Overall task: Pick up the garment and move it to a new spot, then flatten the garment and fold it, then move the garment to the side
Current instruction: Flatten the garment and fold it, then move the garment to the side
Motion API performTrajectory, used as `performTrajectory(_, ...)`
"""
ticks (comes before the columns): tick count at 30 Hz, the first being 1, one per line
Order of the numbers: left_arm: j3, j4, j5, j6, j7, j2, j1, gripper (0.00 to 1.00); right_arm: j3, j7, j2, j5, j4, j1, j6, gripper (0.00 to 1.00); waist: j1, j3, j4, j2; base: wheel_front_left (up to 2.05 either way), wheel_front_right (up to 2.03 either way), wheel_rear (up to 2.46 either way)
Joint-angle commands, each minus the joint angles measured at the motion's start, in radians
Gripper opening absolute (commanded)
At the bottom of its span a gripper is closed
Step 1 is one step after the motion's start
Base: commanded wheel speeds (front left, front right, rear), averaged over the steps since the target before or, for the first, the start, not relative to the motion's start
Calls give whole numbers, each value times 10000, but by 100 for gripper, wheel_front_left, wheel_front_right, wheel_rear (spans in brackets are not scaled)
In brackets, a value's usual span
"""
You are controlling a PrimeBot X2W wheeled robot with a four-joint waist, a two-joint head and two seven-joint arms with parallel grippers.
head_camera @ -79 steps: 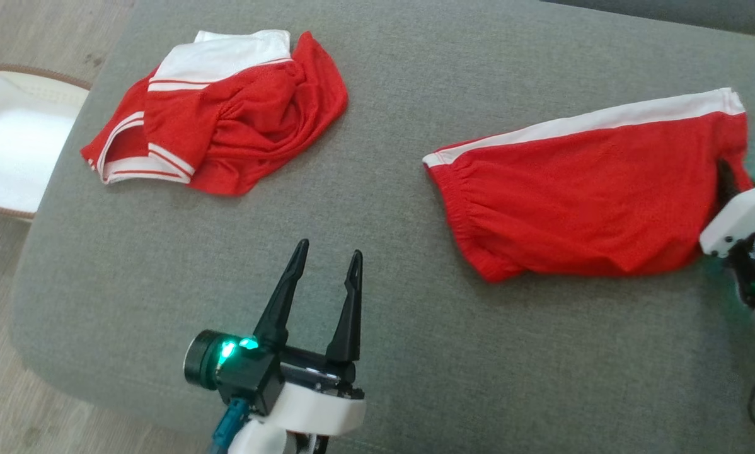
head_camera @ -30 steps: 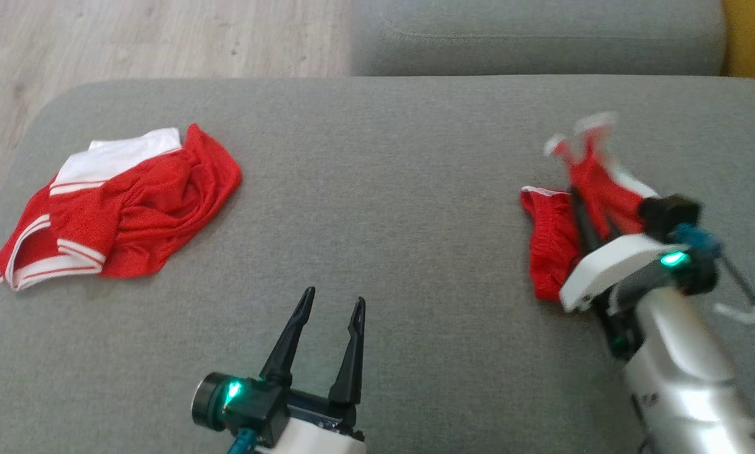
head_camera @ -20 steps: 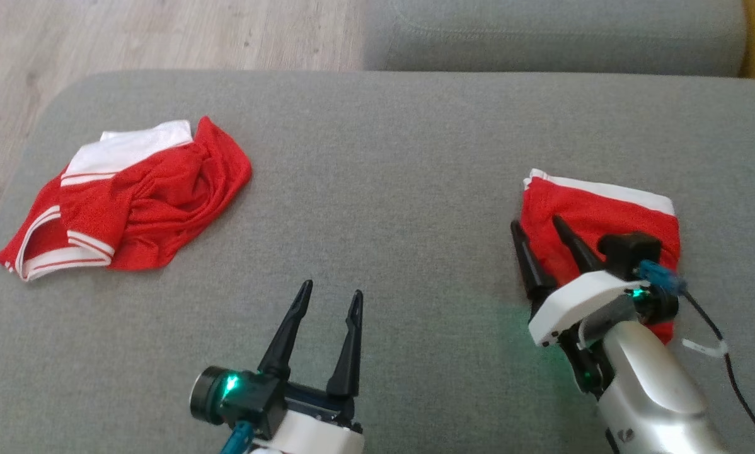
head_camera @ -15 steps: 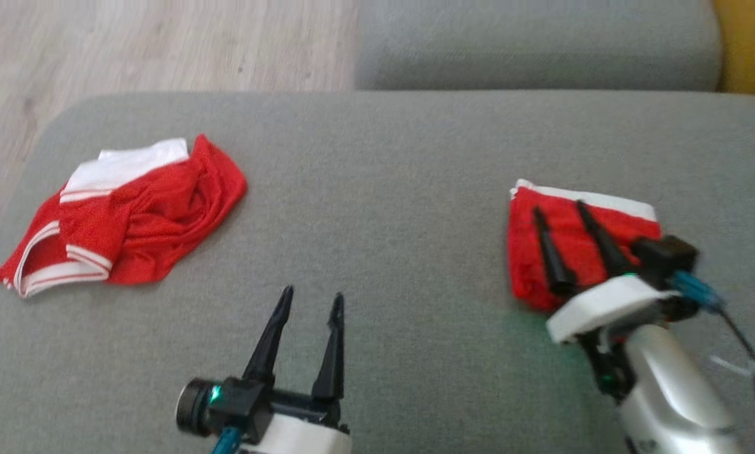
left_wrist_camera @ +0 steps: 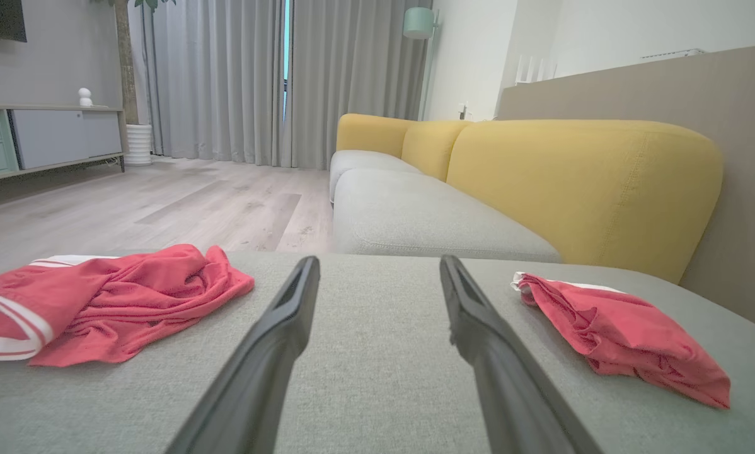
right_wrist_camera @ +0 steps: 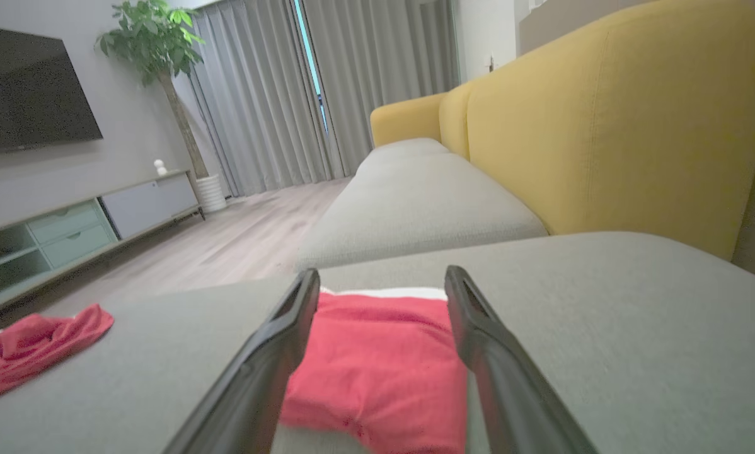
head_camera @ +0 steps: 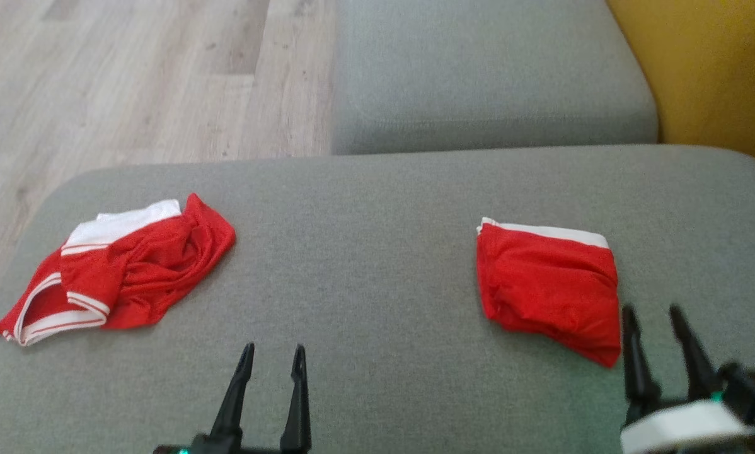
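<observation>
While both grippers hang above the near edge of the grey seat cushion, neither one holds anything. The left gripper sits over that near edge, left of the cushion's middle. Its two dark fingers are spread apart, and bare fabric shows between them. The right gripper sits over the cushion's near right part, its fingers equally spread and clamping no cloth. Its fingertips end just beside the near right corner of the folded garment; whether they touch it cannot be told.

The folded garment lies flat on the right part of the cushion as a compact red rectangle. A white band runs along the edge that faces the cushion's far side. Its near edge is slightly rumpled.

A second red garment with white trim lies crumpled on the cushion's left part, well apart from the folded one.

Beyond the cushion's far edge stands another grey cushion. A yellow backrest rises to the right of it, and a pale wooden floor lies to its left.
</observation>
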Motion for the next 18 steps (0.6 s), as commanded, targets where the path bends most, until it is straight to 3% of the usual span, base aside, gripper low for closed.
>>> performTrajectory(1, 480, -418, 340, -58, -65, 14, -5, 100, 158, -116, 118, -430, -520, 253, -9, 100, 2, -191, -12, -1, 0, 0, 0)
performTrajectory(9, 773, -421, 687, -190, -65, 8, 697, 100, -44, -117, 683, -897, -812, 1261, -9, 100, 2, -445, -74, -1, 0, 0, 0)
performTrajectory(18, 857, -308, 811, -327, -65, -28, 718, 100, -139, -117, 838, -1000, -771, 1367, -9, 100, 2, -509, -48, -1, 0, 0, 0)
